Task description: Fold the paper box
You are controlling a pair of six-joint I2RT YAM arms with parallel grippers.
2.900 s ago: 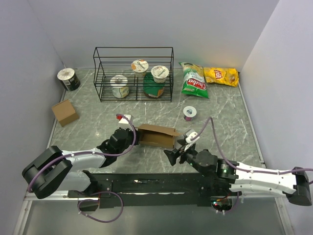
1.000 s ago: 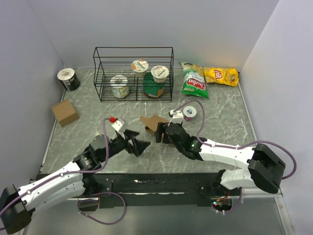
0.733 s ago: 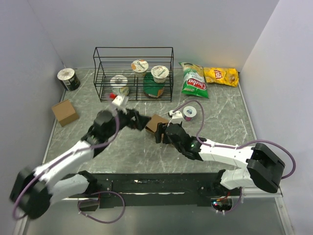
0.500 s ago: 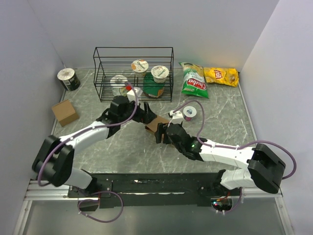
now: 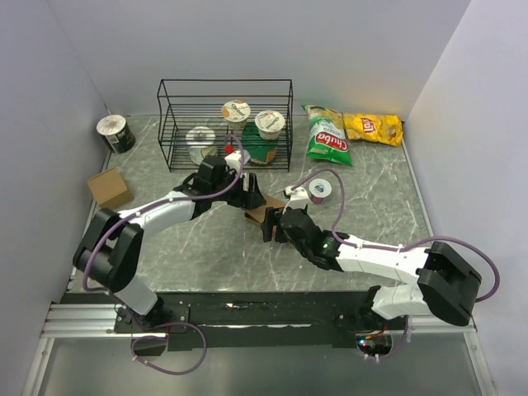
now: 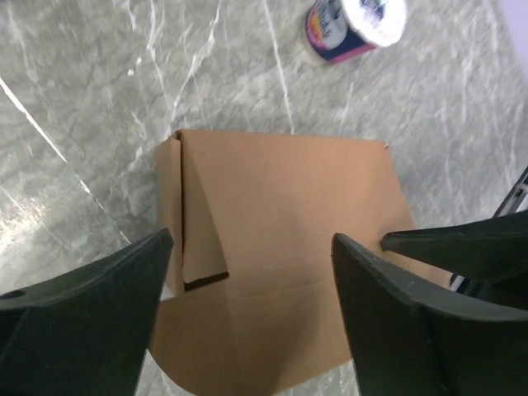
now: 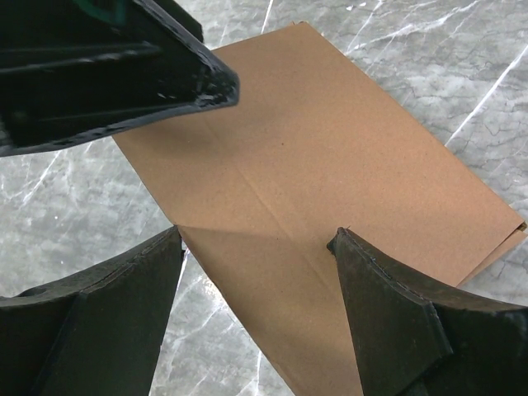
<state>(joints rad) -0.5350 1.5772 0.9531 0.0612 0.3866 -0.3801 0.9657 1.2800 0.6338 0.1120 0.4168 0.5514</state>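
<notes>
- Paper box of plain brown unprinted cardboard (image 5: 266, 207) lies near the middle of the grey marbled table (image 5: 388, 223), between the two grippers. Its top face carries a crease, and a flap with a rounded corner juts from one end.
- Left gripper (image 6: 252, 243) hangs over the box from the far side with its jaws spread wide, holding nothing. In the top view it hides the box's far edge.
- Right gripper (image 7: 256, 239) comes at the box from the near side, jaws likewise wide and empty, covering the near edge. Whether its fingertips touch the cardboard I cannot tell from these angles.
- Small pink-sided cup with a white foil lid (image 5: 320, 190) stands just right of the box, apart from it.
- Black wire rack (image 5: 177, 124) stands beyond the box, with the left arm's wrist in front of its lower right part. It holds three white-lidded tubs (image 5: 236, 111) and a dark green tub (image 5: 262, 153).
- Green crisp bag (image 5: 327, 136) and yellow crisp bag (image 5: 373, 128) lie right of the rack, near the far edge.
- Black cup with a pale lid (image 5: 115, 133) stands in the far left corner.
- Small squarish brown cardboard box (image 5: 109, 190) sits near the left wall, well apart from both grippers.
</notes>
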